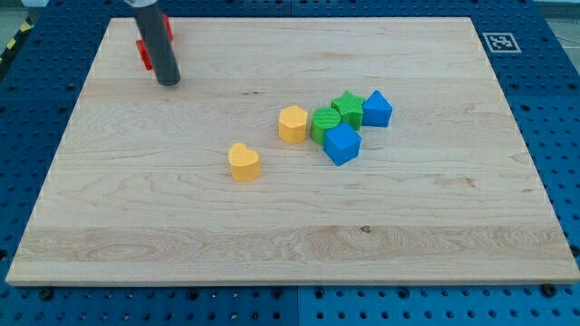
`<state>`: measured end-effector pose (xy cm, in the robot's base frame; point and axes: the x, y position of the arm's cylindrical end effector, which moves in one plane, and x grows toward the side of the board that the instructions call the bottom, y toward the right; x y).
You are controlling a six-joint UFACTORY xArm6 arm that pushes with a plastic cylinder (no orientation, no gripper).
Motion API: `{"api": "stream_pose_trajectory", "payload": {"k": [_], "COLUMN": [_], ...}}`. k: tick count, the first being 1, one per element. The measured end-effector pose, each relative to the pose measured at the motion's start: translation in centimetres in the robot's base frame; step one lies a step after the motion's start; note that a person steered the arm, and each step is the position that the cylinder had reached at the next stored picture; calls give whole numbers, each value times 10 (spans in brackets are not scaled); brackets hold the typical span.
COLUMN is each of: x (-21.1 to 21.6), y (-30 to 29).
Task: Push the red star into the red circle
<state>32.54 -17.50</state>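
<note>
My tip [169, 82] rests on the wooden board [290, 235] near its top left corner. Two red blocks lie right behind the rod and are mostly hidden by it. One red piece [143, 53] shows at the rod's left side, just above and left of the tip. Another red piece [169, 26] shows at the rod's right side, higher up. I cannot tell which is the star and which the circle, nor whether the tip touches either.
A cluster sits right of the board's centre: yellow hexagon [293, 124], green circle [324, 122], green star [347, 106], and two blue blocks [376, 109] [342, 144]. A yellow heart [243, 163] lies apart, lower left of the cluster.
</note>
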Motion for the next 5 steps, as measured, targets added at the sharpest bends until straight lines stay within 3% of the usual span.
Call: {"api": "stream_pose_trajectory", "payload": {"k": [4, 5], "x": [-32, 0], "y": [-36, -24]}}
